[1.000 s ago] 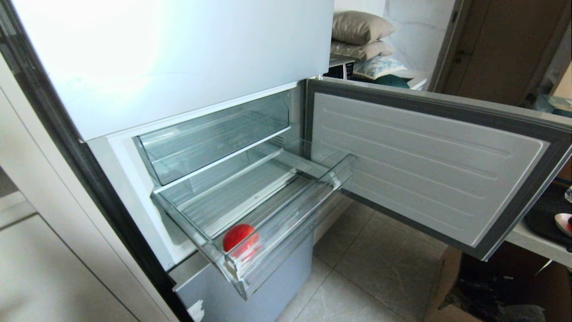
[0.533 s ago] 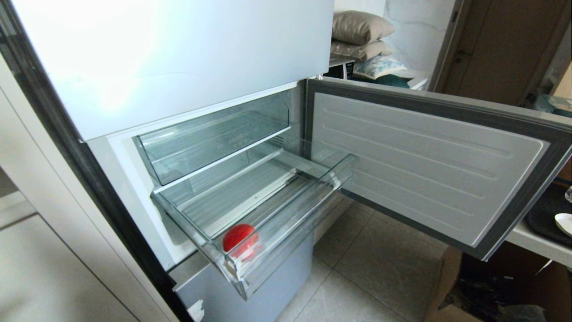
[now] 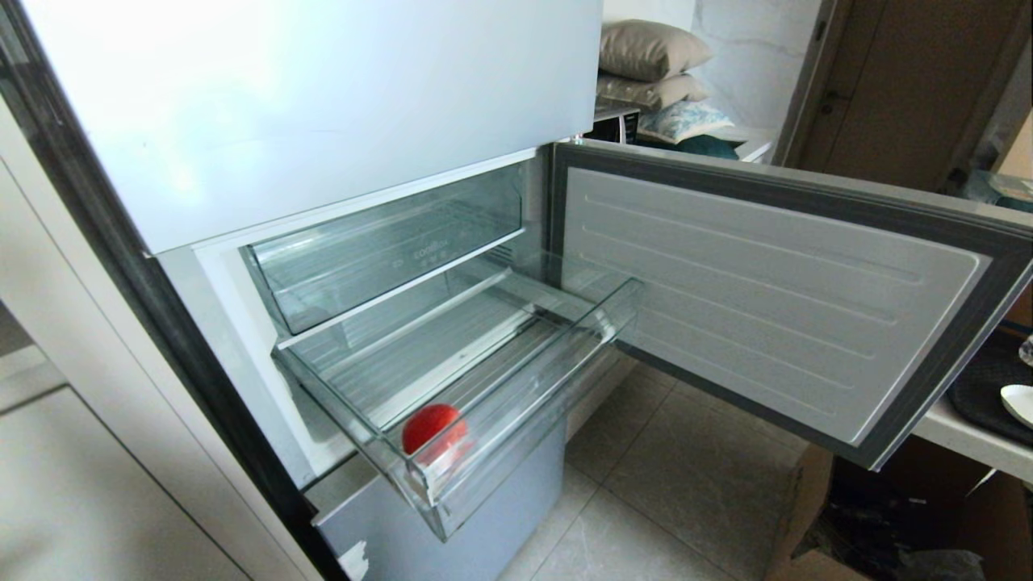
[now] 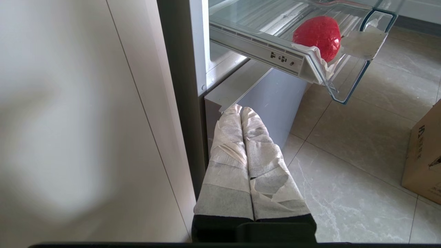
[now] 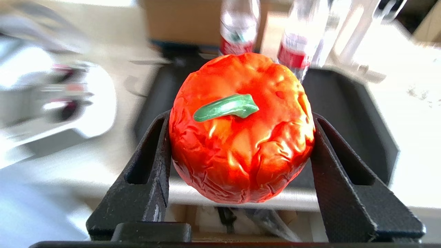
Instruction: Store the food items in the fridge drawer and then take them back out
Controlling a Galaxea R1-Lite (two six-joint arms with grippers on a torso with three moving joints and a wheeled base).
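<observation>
R gripper [image 5: 241, 137] clamped on orange-red ribbed toy fruit [image 5: 241, 127] w/ green stem, above black tray [image 5: 344, 103]; bottles [image 5: 237, 31] behind. L gripper [image 4: 241, 110] parked low by fridge base, fingers [image 4: 227, 151] pressed together, empty. Clear drawer [image 3: 533, 387] pulled out; red toy fruit [image 3: 432, 426] sits in its front left corner. Fridge door [image 3: 767, 298] wide open.

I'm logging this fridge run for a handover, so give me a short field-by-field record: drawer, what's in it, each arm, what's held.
drawer: clear fridge drawer pulled out, fridge door swung open
in drawer: one red toy fruit, at the front corner
right gripper: jaws clamped on an orange toy pumpkin with a green stem, over a black tray; water bottles behind
left gripper: jaws shut, empty, low beside the fridge, below the drawer
progress: one item stored, one in hand
</observation>
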